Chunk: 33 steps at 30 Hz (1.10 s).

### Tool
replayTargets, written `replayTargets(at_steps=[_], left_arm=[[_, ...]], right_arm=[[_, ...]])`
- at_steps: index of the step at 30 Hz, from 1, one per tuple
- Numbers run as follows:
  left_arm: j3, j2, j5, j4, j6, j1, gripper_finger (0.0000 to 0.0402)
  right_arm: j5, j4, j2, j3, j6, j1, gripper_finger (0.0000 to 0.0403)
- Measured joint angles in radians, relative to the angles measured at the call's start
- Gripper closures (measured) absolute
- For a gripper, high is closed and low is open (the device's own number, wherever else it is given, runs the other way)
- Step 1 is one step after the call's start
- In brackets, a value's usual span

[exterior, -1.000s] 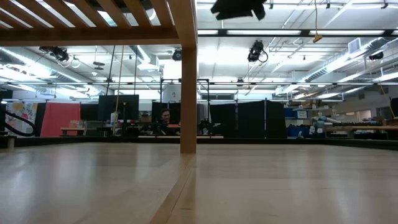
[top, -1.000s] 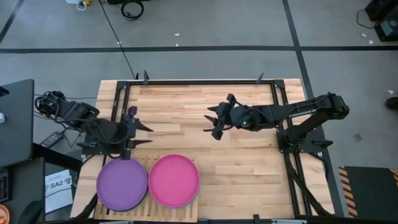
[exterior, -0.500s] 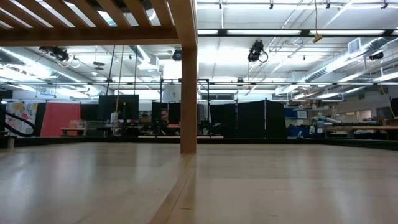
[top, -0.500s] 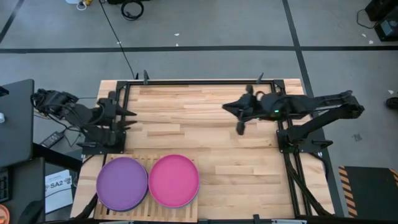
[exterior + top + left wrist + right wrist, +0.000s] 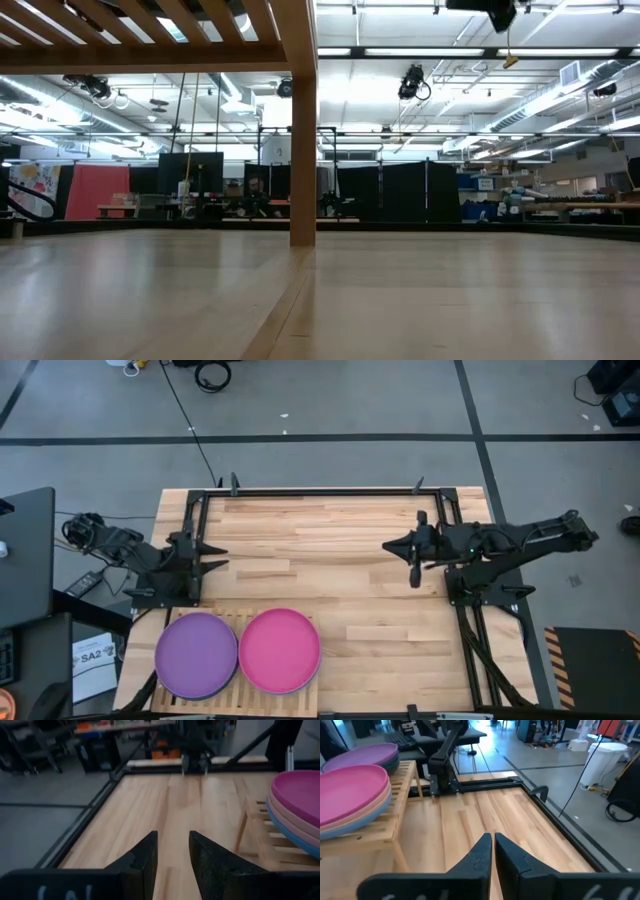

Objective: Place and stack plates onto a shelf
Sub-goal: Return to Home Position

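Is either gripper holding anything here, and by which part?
Nothing. The left gripper is open and empty; the right gripper is shut on nothing, away from the plates.

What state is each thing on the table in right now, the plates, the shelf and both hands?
Left hand: open, empty, over the left side of the table.
Right hand: shut, empty, over the table's right side.
Purple plate: lying flat, top of the stack nearer the left hand.
Magenta plate: lying flat, top of the other stack.
Shelf: standing on the table, carrying both stacks.
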Motion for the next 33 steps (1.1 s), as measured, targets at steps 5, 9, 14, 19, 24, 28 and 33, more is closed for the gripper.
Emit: replayTargets(at_steps=[5,9,14,19,24,28,33], left_arm=[[-0.089,-0.108,-0.005,0.116,0.084,0.0,0.0285],[-0.149,-0.209,-0.005,0.202,0.147,0.0,0.0285],[-0.23,-0.312,-0.004,0.287,0.179,0.0,0.0285],[-0.339,-0.362,-0.004,0.407,0.221,0.0,0.0285],[-0.435,-0.403,-0.006,0.507,0.232,0.0,0.0285],[-0.506,-0.421,-0.025,0.598,0.275,0.0,0.0285],[-0.529,-0.421,-0.055,0.643,0.31,0.0,0.0285]], right_arm=[[0.0,0.069,-0.134,-0.146,0.011,0.0,0.0379],[0.0,0.116,-0.239,-0.234,0.011,0.0,0.0387],[0.0,0.128,-0.345,-0.299,0.036,0.0,0.0393],[-0.021,0.129,-0.411,-0.327,0.055,0.0,0.0392],[-0.064,0.125,-0.439,-0.33,0.041,0.0,0.0391],[-0.077,0.124,-0.451,-0.33,0.009,0.0,0.0391],[-0.078,0.118,-0.461,-0.33,0.0,0.0,0.0391]])
